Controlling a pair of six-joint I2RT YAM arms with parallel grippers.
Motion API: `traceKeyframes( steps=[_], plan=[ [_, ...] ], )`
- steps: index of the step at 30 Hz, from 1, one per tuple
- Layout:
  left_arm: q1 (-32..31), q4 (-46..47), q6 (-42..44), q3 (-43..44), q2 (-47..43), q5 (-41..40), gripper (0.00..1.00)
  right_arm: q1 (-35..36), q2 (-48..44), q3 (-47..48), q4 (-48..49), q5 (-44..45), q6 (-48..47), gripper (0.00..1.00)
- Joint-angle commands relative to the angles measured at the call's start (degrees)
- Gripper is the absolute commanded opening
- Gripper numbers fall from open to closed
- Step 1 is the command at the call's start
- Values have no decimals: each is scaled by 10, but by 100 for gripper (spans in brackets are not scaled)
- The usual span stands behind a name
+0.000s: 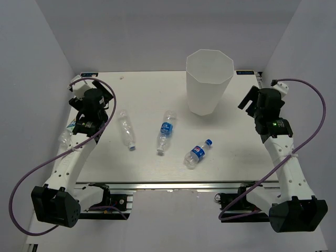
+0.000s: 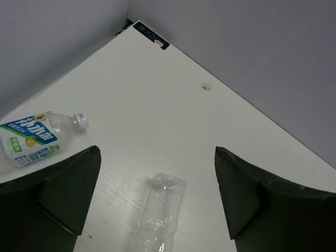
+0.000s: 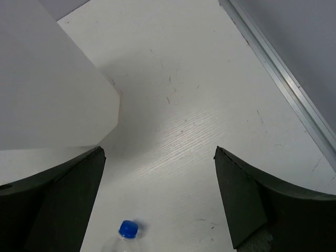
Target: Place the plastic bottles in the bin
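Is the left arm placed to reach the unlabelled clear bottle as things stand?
Likely yes: the open left pincer hovers near the unlabelled bottle, and nothing lies between them.

White table (image 1: 142, 94), four plastic bottles (image 1: 165, 131), bin (image 1: 209, 92)

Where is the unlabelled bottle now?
In the top view, the unlabelled bottle lies left of centre, between the left gripper and a blue-labelled bottle.

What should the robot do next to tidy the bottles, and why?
Probably lower the left claw onto the unlabelled bottle: the claw is open, and that bottle lies on the table below it and to its right, not yet in the bin.
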Motion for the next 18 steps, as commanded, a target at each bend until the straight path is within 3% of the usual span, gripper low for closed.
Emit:
traceKeyframes(
  steps=[1, 5, 11, 18],
  plan=[
    [2, -8, -2, 11, -3, 14, 98, 0, -30, 3, -13, -25, -6, 89],
    [2, -5, 3, 2, 2, 45, 98, 0, -87, -52, 21, -103, 6, 89],
    [1, -2, 7, -5, 22, 114, 98, 17, -72, -95, -61, -250, 47, 89],
    [1, 19, 24, -18, 56, 211, 98, 210, -16, -226, 54, -245, 165, 89]
  ],
)
